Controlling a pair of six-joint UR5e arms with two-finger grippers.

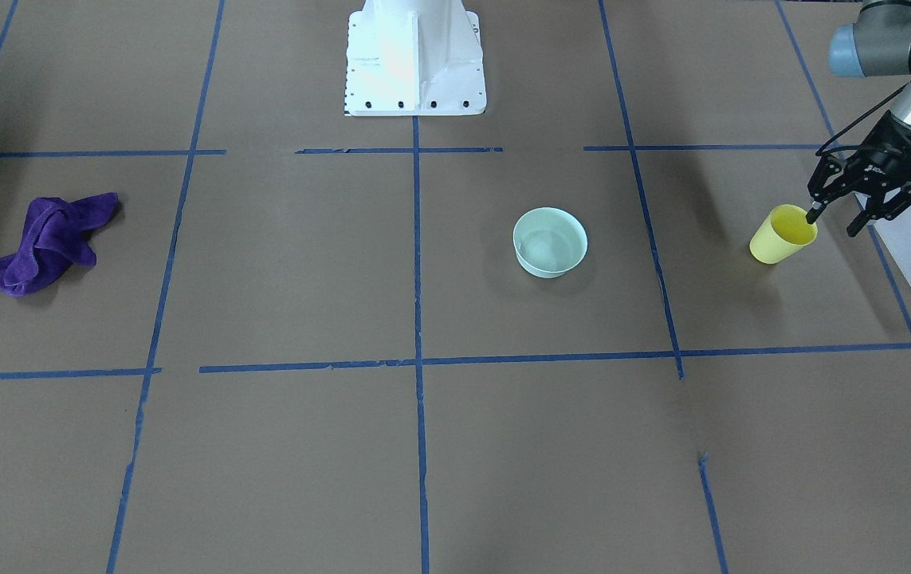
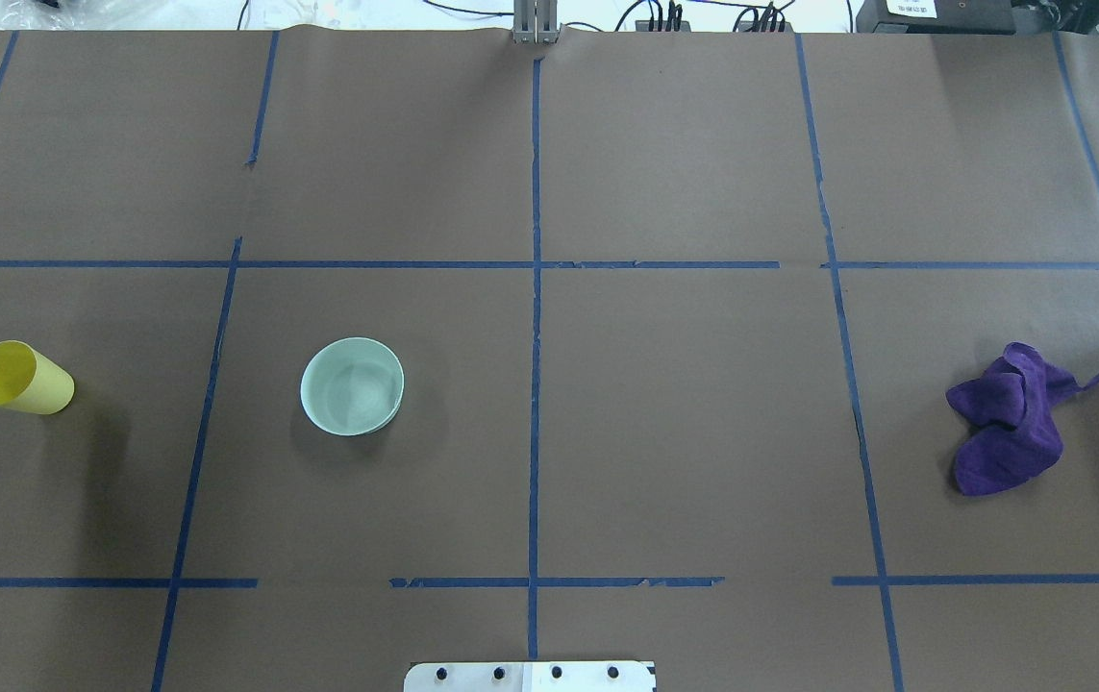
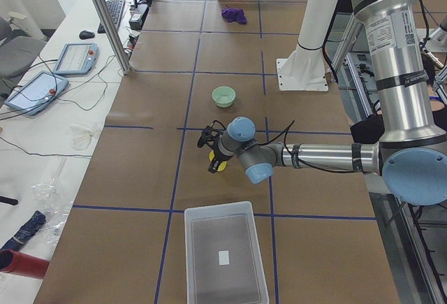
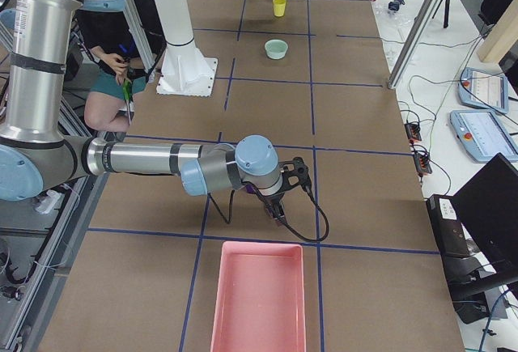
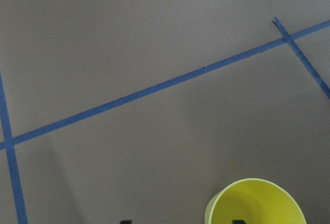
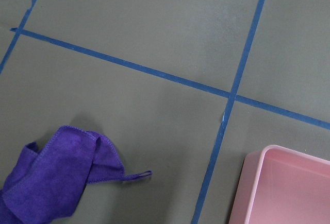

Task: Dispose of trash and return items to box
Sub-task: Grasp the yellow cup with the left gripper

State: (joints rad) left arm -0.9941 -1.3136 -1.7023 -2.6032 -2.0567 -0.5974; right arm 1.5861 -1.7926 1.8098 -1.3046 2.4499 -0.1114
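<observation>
We find the small yellow plastic tumbler cup (image 1: pixel 778 237) standing on the brown paper-covered table (image 1: pixel 455 446) at the robot's left end, near the translucent frosted-white rectangular plastic bin (image 3: pixel 225 255) but outside it. The far side view shows it upright, so we put its slant in the front and overhead views down to camera angle. The left gripper (image 1: pixel 834 223) is spread wide over its mouth: in the left wrist view one fingertip (image 5: pixel 237 222) shows against the yellow inside, the other lies outside the wall, and nothing is pinched yet. We judge the cup light, thin-walled and smooth, likely to flex a little and to tip or skate if nudged from one side. The rim wall between the two fingers therefore looks the sensible hold, taken well below the lip and squeezed gently. The wider, low, pale mint-green round bowl (image 1: pixel 550 241) sits well apart toward the table's middle, also outside the bin; we expect it to be stiffer and steadier, again best taken by its rim wall. The right gripper (image 4: pixel 281 213) hangs near a crumpled purple cloth (image 6: pixel 56 183) and a pink plastic tray (image 6: pixel 289 183); it is wide open.
</observation>
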